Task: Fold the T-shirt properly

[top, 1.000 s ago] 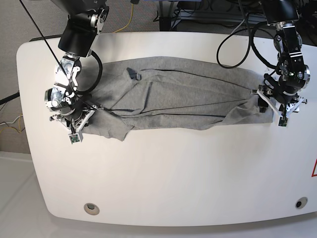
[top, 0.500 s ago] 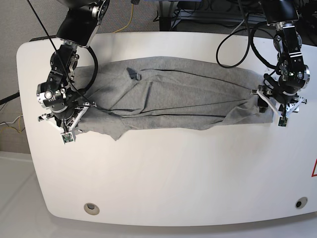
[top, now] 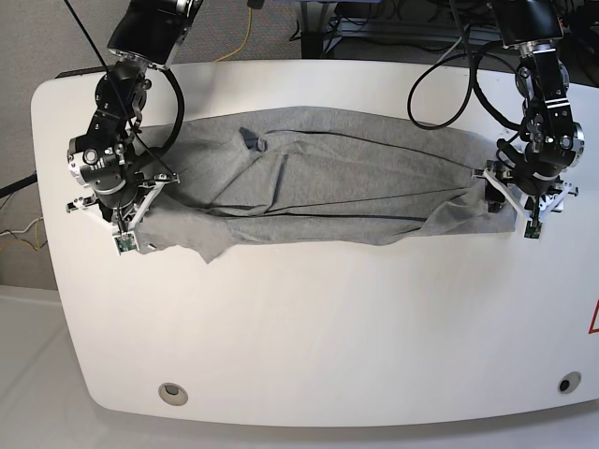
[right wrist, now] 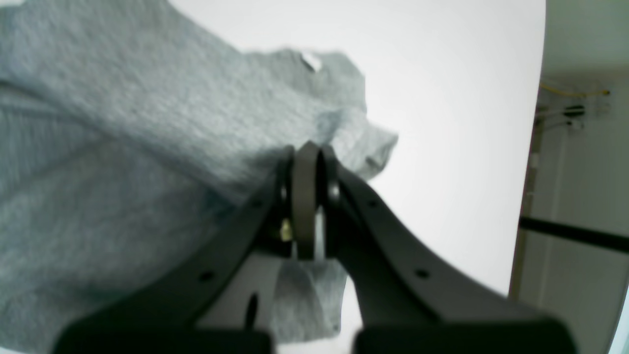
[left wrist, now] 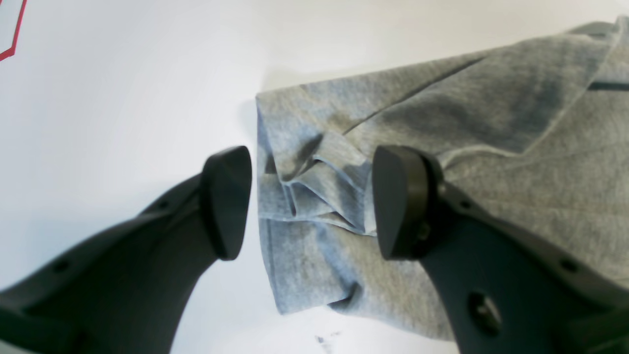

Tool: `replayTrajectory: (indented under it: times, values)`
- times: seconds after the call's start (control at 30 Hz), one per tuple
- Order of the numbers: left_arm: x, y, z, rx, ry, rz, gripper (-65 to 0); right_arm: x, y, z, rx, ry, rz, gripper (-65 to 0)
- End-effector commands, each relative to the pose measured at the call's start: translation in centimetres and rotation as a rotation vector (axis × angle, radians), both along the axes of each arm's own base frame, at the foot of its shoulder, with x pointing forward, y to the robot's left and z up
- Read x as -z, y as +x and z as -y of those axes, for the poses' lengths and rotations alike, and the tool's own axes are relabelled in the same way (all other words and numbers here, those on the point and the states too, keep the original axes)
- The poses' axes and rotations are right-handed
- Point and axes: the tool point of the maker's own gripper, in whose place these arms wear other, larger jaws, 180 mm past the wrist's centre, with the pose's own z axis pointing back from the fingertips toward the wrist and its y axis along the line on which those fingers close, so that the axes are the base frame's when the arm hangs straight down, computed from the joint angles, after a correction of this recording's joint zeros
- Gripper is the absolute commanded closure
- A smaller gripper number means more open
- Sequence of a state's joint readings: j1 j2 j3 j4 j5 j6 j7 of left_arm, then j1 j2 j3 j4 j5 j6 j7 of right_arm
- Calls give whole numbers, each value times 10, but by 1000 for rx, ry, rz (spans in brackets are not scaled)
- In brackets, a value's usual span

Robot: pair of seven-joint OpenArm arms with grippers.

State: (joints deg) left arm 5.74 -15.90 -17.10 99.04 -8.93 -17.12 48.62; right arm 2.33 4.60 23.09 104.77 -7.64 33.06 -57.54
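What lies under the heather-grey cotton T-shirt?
Only the white table shows around the heather-grey cotton T-shirt. Whatever sits beneath its folds is covered.

table: white top (top: 309, 327) with rounded corners, two round grommets near its front edge | floor: grey carpet (top: 56, 37) behind (a yellow cable (top: 245, 28) trailed across it) | light: even, soft shadows

You have bare counter (top: 318, 327) in front of the T-shirt (top: 328, 182); each pincer-bearing arm flanks it.
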Motion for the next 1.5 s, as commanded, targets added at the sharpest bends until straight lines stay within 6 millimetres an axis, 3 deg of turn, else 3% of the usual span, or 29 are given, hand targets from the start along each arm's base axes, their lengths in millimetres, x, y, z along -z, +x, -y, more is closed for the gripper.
replayTrajectory:
  times: [0.0,0.37,0.8,1.23,1.47]
  values:
    - [-13,8,-3,5,15,43,-372,-13,0,-3,-2,-10,47,0]
    - [-9,7,4,5,-5,39,-372,6,-35,-9,-1,-13,-29,0]
    - [14,2,7,7,-28,-23,-372,25,-62,-6,-1,-19,-98,0]
    - [13,4,7,9,-31,-2,-372,27,-68,5,-3,-56,-121,0]
    - [14,4,7,9,-31,-3,-372,41,-73,9,8,-45,-165,0]
